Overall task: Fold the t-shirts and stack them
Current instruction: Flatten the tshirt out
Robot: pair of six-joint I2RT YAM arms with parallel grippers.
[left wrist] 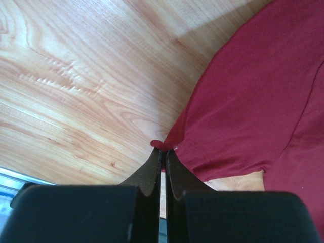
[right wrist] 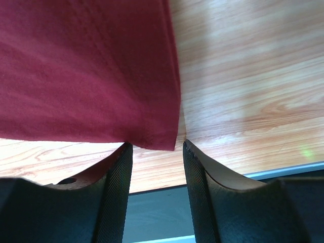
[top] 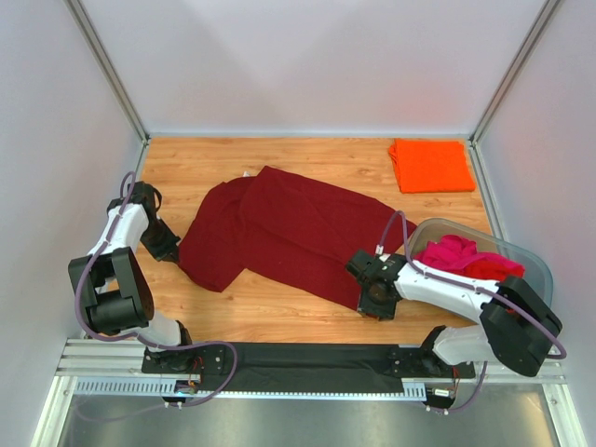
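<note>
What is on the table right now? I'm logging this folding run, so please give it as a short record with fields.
maroon shirt: spread across the middle of the table
orange shirt: folded, far right corner
tub: near right, holding a pink shirt and a red shirt, bundled
left gripper: shut, pinching the maroon shirt's left edge
right gripper: open, at the maroon shirt's near right corner, not gripping
</note>
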